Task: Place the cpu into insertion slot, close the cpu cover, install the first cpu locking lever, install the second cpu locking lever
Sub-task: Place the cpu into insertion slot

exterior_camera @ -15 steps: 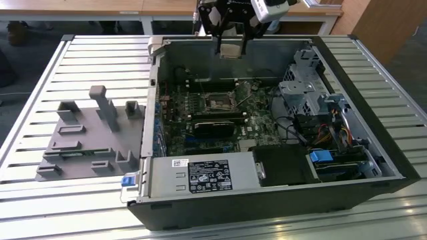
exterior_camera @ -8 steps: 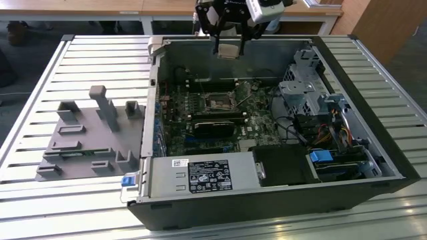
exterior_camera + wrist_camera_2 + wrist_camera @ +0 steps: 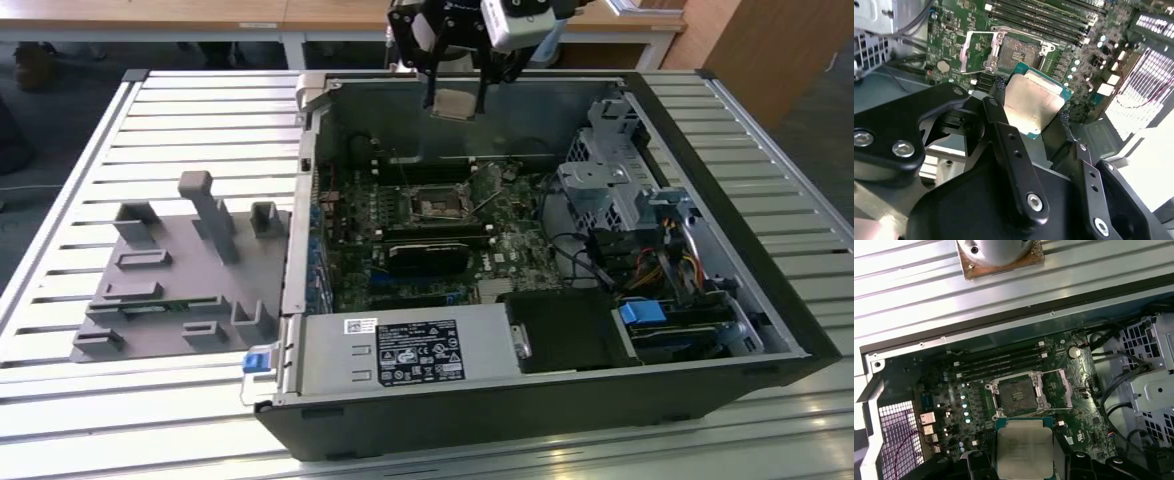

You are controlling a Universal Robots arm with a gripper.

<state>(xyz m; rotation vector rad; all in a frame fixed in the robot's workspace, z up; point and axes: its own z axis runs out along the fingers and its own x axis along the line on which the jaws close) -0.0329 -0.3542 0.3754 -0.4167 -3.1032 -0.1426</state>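
Looks down on a wide table (image 3: 160,110) of pale metal slats, spanning the exterior view from side to side. Catches bright glare along the nearest slats. Beyond the far edge, gives onto dark grey floor (image 3: 94,55) and wooden desks (image 3: 200,12) on white legs (image 3: 291,50). At the exterior view's right, takes in a tall wooden panel (image 3: 747,40). In the first wrist view, finds the slats lit unevenly, near white at the left and greyer to the right, and ribbed.
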